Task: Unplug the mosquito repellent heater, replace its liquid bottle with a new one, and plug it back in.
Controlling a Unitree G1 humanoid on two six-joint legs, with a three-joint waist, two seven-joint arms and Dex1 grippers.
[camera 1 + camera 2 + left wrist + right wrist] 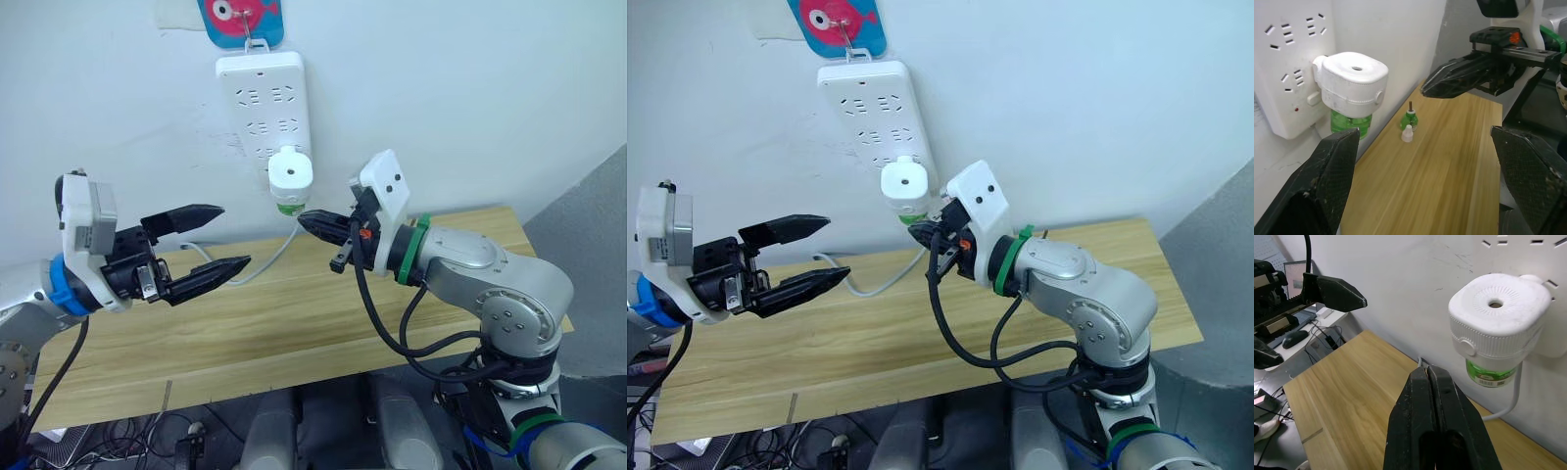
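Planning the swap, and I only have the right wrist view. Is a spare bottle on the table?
Observer: Yes. The left wrist view shows a small green bottle standing upright on the table near the wall, wick bare, with a white cap beside it.
Operator: Left gripper?
Observer: The left gripper is open and holds nothing. It hangs over the table on the robot's left of the heater, apart from it.
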